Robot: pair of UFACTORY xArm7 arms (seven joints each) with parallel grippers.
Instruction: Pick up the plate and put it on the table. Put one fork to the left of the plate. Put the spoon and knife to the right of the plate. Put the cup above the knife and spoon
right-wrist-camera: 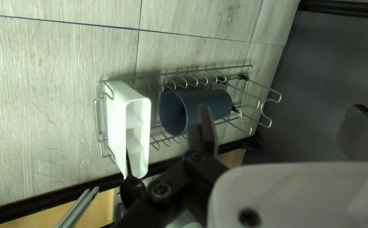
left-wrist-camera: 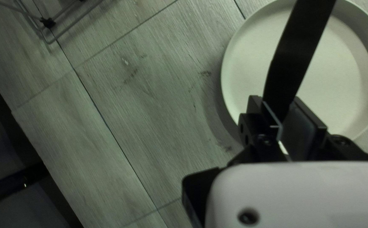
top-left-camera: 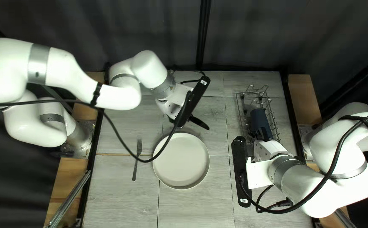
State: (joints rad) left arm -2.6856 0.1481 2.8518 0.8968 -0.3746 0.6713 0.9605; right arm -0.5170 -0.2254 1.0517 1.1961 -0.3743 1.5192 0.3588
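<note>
The left gripper (top-left-camera: 188,118) is pinching the knife (top-left-camera: 200,123) at twelve o'clock from the plate (top-left-camera: 181,161); the fork (top-left-camera: 135,165) is lying at nine. The right gripper (top-left-camera: 258,137) is hanging spread near the cup (top-left-camera: 260,120), at two.

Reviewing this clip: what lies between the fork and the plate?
Only bare table lies between the fork and the plate in the top left view, though a black cable crosses that gap in the picture.
</note>
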